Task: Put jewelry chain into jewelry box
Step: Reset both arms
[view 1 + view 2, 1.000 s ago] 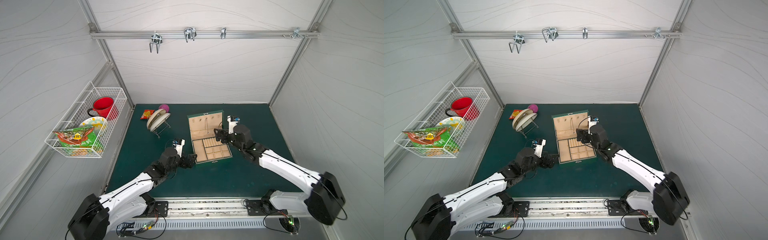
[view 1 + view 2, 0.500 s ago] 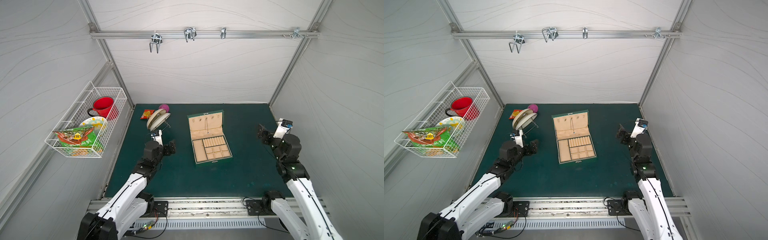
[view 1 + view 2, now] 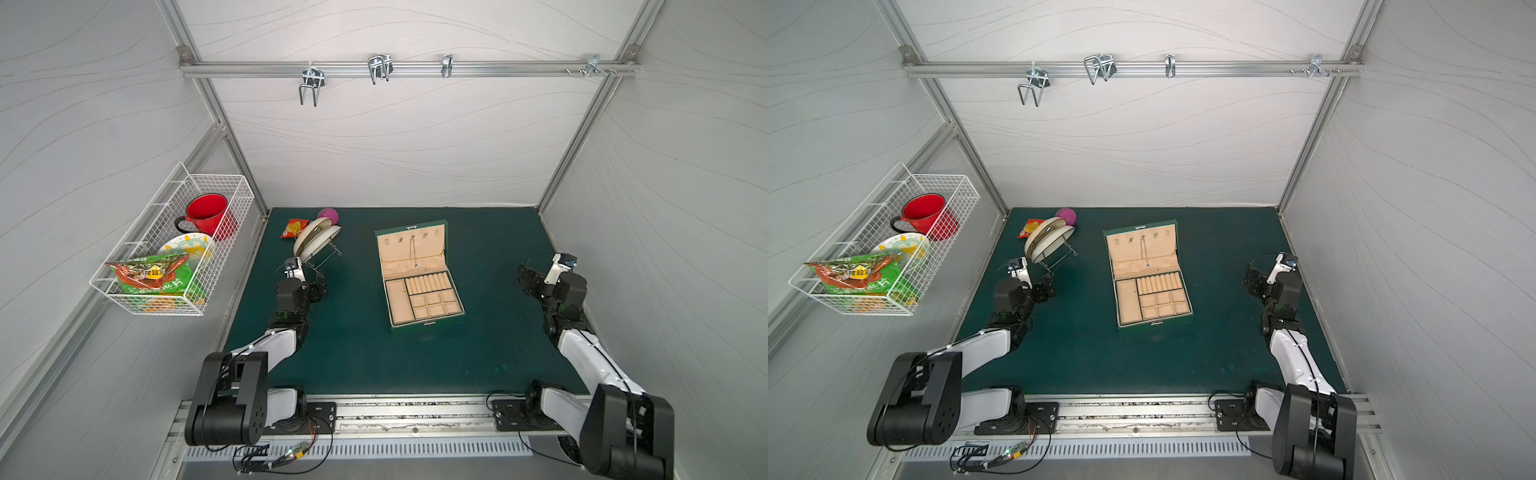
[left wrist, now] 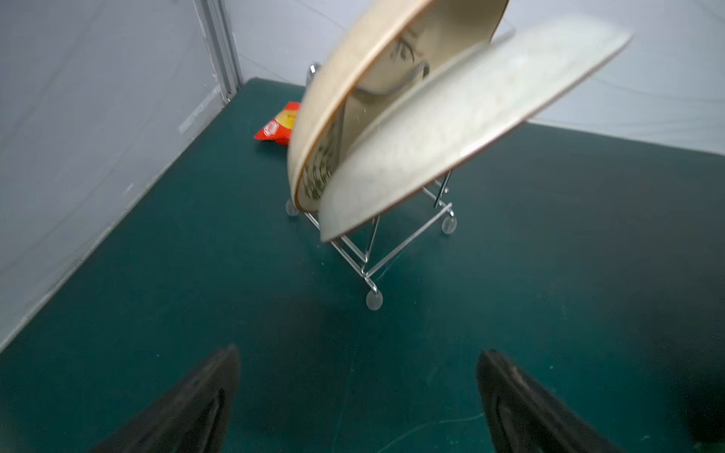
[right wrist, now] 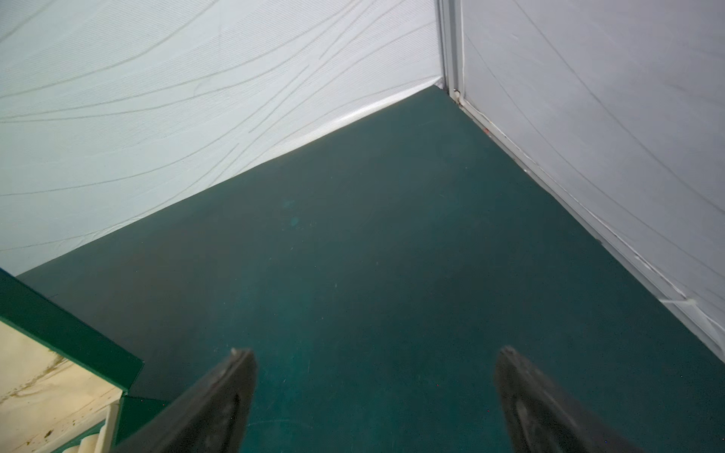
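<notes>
The dark green jewelry box [image 3: 397,301] [image 3: 1127,301] lies open mid-mat, its beige lid tilted back. The thin silver jewelry chain [image 3: 414,252] [image 3: 1145,252] runs down the lid lining from one of the small hooks. My left gripper [image 3: 320,286] [image 3: 1050,287] hovers far left of the box, open and empty, jaws wide over bare mat in the left wrist view [image 4: 357,351]. My right gripper [image 3: 523,277] [image 3: 1250,280] sits far right of the box, open and empty [image 5: 375,352]. A corner of the box [image 5: 59,325] shows in the right wrist view.
A wire dish rack with two plates [image 3: 316,243] [image 4: 412,129] stands just beyond the left gripper. Behind it lie a red snack packet [image 3: 292,227] and a pink ball [image 3: 328,215]. A white wire basket [image 3: 174,249] with a red mug hangs on the left wall.
Both arms have pulled back from the box, the left toward the dish rack, the right toward the right wall. The chain stays on the lid.
</notes>
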Tool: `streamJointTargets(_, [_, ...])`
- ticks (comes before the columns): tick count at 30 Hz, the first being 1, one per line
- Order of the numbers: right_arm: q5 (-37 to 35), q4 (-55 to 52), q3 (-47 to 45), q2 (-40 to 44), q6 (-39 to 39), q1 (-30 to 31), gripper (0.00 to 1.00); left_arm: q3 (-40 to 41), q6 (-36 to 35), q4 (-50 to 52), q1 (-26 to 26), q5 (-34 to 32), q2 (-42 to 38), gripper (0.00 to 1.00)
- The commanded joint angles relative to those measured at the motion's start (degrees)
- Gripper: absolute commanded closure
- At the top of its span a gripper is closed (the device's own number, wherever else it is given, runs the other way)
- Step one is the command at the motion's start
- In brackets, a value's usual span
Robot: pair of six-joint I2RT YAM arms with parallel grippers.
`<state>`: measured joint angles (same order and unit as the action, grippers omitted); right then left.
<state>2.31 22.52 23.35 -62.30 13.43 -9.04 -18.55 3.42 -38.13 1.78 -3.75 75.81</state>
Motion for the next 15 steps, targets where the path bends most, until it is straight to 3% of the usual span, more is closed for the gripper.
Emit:
streamJointTargets(1, [1.73, 13.66, -1.55, -4.84, -6.0, 2.61, 0.01, 0.43, -3.85, -14.74, 0.5, 4.96, 5.12, 0.0])
streamJointTargets(4, [1.23, 20.6, -2.6, -10.21, -10.31, 6.21, 0.01, 0.81, -5.93, -19.91, 0.59, 9.83, 10.54, 0.0])
streamJointTargets(6, [3.3, 17.8, -1.17, -10.27, -11.2, 6.32, 0.01, 0.9, -6.91, -22.94, 0.58, 11.98, 13.27, 0.0])
streamJointTargets(9, [5.21, 26.11, -4.38, -10.93, -10.0, 5.5, 0.01, -1.46, -7.62, -16.7, 0.59, 13.59, 12.32, 0.0])
streamJointTargets(12, [4.87, 20.64, -3.81, -9.47, -10.65, 5.42, 0.01, -4.3, -6.33, -11.66, 0.92, 11.68, 12.79, 0.0])
streamJointTargets(15, [4.51, 20.01, -3.65, -13.39, -10.12, 5.51, 0.01, -5.99, -3.63, -9.2, 1.5, 7.08, 13.38, 0.0])
